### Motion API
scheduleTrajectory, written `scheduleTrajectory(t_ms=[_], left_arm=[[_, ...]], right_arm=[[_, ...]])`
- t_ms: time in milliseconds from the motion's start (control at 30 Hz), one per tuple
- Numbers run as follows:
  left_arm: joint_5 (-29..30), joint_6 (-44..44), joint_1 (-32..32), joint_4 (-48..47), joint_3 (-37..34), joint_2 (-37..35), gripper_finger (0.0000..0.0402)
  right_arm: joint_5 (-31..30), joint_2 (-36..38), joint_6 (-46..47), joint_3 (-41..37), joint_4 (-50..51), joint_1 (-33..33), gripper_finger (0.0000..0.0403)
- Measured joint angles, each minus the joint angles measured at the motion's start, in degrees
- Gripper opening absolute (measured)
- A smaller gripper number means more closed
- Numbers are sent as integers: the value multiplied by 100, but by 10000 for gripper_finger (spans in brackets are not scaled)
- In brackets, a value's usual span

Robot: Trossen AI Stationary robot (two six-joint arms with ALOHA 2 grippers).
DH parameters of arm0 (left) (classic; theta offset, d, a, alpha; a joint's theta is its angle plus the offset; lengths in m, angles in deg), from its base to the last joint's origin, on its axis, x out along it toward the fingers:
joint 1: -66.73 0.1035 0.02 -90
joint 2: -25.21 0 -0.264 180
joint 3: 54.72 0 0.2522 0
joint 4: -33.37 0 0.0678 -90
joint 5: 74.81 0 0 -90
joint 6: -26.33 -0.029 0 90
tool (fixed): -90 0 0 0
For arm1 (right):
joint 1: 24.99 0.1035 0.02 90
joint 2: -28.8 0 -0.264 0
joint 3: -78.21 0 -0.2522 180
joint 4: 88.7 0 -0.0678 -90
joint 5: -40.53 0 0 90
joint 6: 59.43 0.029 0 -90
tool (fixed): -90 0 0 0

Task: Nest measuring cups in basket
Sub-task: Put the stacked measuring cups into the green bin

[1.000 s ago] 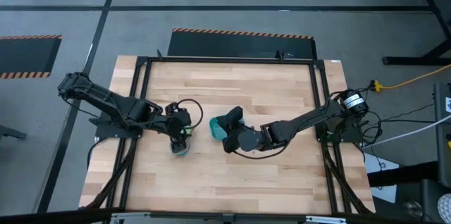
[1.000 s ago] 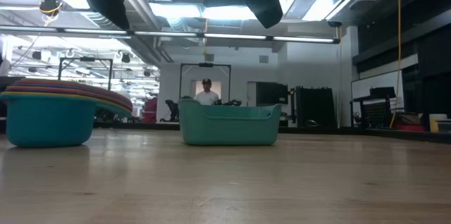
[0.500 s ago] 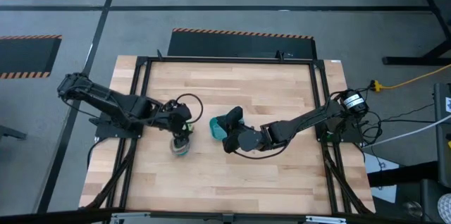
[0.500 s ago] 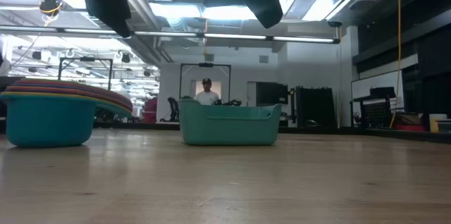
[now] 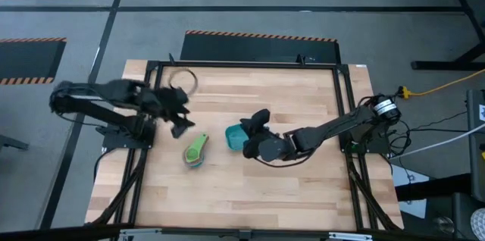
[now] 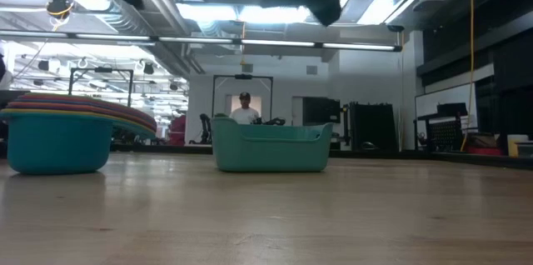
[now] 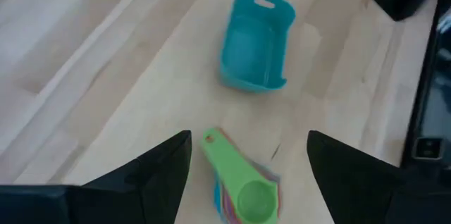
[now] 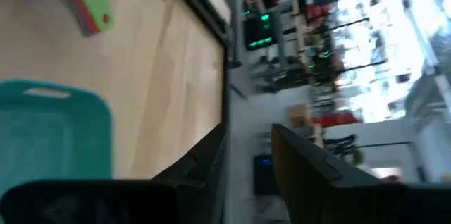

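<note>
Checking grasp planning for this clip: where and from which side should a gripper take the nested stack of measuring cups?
Judging by its pose, grip the fanned handles of the stack of measuring cups from above. They stick out flat toward the table's far edge, green on top, clear of the basket alongside.

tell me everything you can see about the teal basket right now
The basket is a small teal rounded-rectangular tub that looks like plastic, with a thick rim and a slot-like handle cutout at one end. It stands upright and looks empty on the wooden table, near the middle. The stack of measuring cups sits apart from it. The right hand hovers above it, not touching.
</note>
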Motion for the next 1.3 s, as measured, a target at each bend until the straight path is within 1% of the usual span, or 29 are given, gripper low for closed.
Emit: scheduleTrajectory(t_ms=[100, 200, 267, 333, 400, 467, 567, 633, 800, 867, 933, 1133, 1233, 1300], left_arm=[[-307, 163, 518, -468, 1, -422, 276], [-538, 308, 1046, -1128, -158, -835, 276], [-704, 423, 1329, -1349, -371, -1088, 276], [-895, 444, 1554, -1338, -725, -1324, 276], [-1218, 474, 1721, -1089, -1167, -1519, 276], [-1732, 497, 1856, -691, -1657, -1665, 276], [-2626, 644, 2025, 355, -2429, -1816, 276], [-3124, 768, 2112, 1092, -2903, -1836, 276], [-3758, 1047, 2389, 2471, -3821, -1754, 276], [-3908, 1134, 2508, 2780, -4100, -1718, 276], [-4001, 1221, 2610, 3099, -4319, -1714, 276], [-4030, 1384, 2795, 3553, -4845, -1716, 276], [-4043, 1486, 2790, 3741, -5018, -1716, 276], [-4043, 1622, 2787, 4063, -5178, -1716, 276]], right_arm=[[95, 252, 720, 0, 729, 4, 115], [111, 478, 1382, 0, 1357, 2, 115], [247, 569, 1690, 0, 1637, -2, 115], [480, 618, 1927, 0, 1844, -2, 115], [706, 619, 2050, 0, 1882, 1, 115], [933, 619, 2070, 0, 1906, 4, 115], [1237, 619, 2077, 0, 1927, -2, 115], [1266, 619, 2077, 0, 1924, -2, 115], [1298, 619, 2234, 0, 1934, -2, 115], [1331, 619, 2244, 0, 1938, -2, 115], [1508, 619, 2249, 0, 1936, -2, 115], [1990, 619, 2251, 0, 1925, -40, 115], [2011, 619, 2271, 0, 1903, -51, 115], [2017, 619, 2273, 0, 1903, -66, 115]])
